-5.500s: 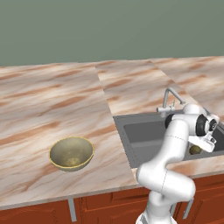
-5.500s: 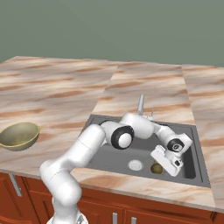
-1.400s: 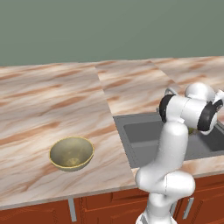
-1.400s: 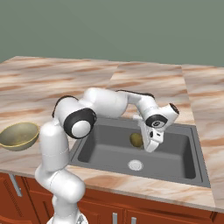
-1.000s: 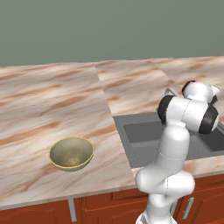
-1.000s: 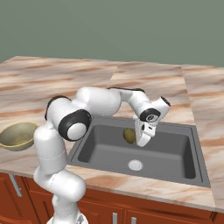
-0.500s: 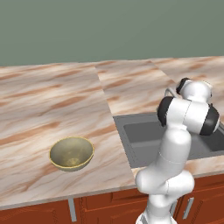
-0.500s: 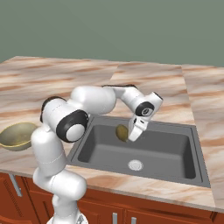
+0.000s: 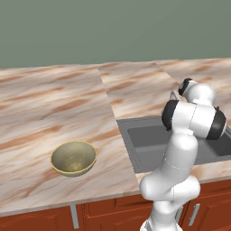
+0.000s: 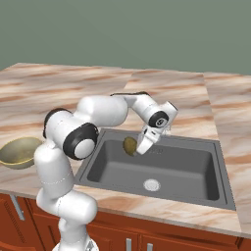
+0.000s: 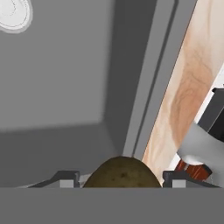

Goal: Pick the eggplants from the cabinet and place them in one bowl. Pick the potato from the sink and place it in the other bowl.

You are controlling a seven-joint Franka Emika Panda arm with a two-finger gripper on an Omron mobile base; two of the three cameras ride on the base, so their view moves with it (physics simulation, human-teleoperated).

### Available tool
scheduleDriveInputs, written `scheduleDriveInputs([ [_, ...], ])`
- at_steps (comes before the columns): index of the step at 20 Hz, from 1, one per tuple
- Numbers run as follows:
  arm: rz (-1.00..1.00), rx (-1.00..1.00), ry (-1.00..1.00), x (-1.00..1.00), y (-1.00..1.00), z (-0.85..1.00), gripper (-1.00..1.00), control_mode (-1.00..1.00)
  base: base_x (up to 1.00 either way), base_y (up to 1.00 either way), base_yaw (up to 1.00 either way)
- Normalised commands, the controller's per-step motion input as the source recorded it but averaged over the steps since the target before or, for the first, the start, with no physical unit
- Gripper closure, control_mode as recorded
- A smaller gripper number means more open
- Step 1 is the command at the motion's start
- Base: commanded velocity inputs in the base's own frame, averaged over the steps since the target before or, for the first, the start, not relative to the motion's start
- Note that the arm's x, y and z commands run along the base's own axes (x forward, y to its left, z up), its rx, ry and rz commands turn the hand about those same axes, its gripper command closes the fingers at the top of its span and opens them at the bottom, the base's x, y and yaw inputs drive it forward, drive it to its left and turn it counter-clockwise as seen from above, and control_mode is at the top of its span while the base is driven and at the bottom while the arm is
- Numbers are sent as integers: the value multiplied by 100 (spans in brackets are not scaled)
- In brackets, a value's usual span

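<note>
The potato (image 11: 121, 172) sits between the end effector (image 11: 121, 178) tips, but its bottom is cut off in the hand view. Far to the side, the olive-tan bowl (image 10: 19, 151) is cut by the picture edge.

Clearly a kitchen, rendered rather than real. Shown by the long marble-patterned countertop (image 9: 54, 103), veined in pink and tan, running wall to wall. Set into it, a dark grey rectangular sink (image 10: 162, 169) with a round drain (image 10: 151, 185) in its floor. Below the countertop, reddish-brown wooden cabinet fronts (image 9: 108, 212) with slim silver handles (image 9: 74, 215). Behind the countertop, a plain grey-green wall (image 9: 113, 31). Left of the sink, on the countertop, a deep olive-tan bowl (image 9: 73, 157) with a pale rim. Held above the sink's left end, a small olive-brown potato (image 10: 129, 145).
</note>
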Motion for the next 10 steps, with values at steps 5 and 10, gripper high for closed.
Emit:
scheduleDriveInputs([
  [5, -2, 1, 0, 0, 45, 21, 100, -100, 0, 0, 0],
  [10, -4, 0, -3, 0, 50, 28, 100, -100, 0, 0, 0],
])
